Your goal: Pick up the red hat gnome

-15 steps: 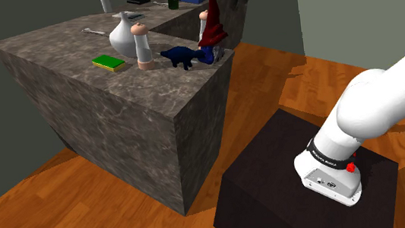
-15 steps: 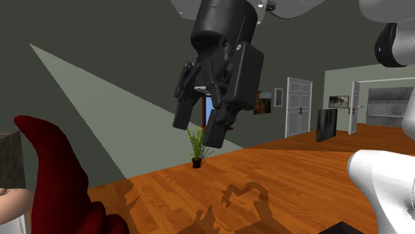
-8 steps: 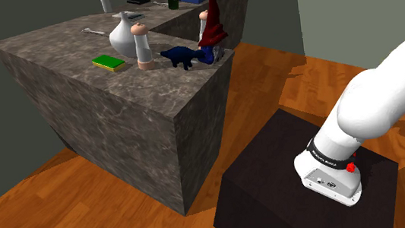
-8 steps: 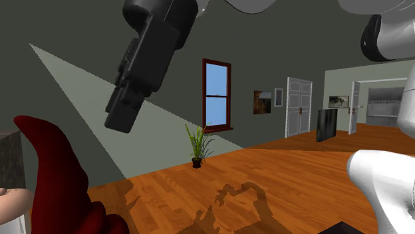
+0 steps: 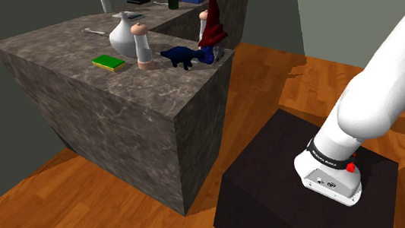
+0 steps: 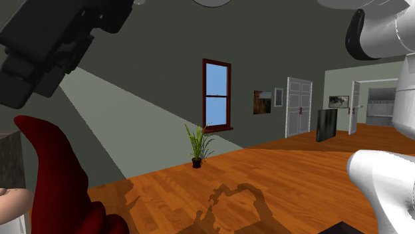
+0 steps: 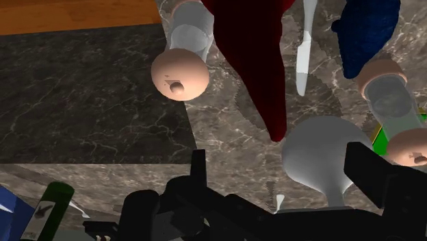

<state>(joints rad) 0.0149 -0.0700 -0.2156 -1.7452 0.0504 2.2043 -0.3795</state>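
The gnome with the tall dark red hat [image 5: 212, 23] stands near the counter's right edge in the shoulder view, beside a dark blue figure [image 5: 181, 56]. The second exterior view has the hat [image 6: 58, 178] at lower left, with my black gripper [image 6: 33, 63] high above it. Looking down the wrist view, the hat [image 7: 254, 61] points up toward me, its tip ahead of the gap between my fingers. My gripper [image 7: 284, 164] is open, holds nothing and is well clear of the gnome.
A white vase [image 5: 122, 33], two clear shakers with pinkish caps [image 5: 141, 46] and a green sponge [image 5: 108, 62] crowd the dark stone counter [image 5: 139, 100] around the gnome. A green bottle [image 7: 49, 207] stands further back. The dark stand [image 5: 299, 176] sits on the wooden floor.
My gripper has swung up and to the second exterior view's left, ending above the red hat. The arm has stretched higher in the shoulder view. Nothing on the counter moved.
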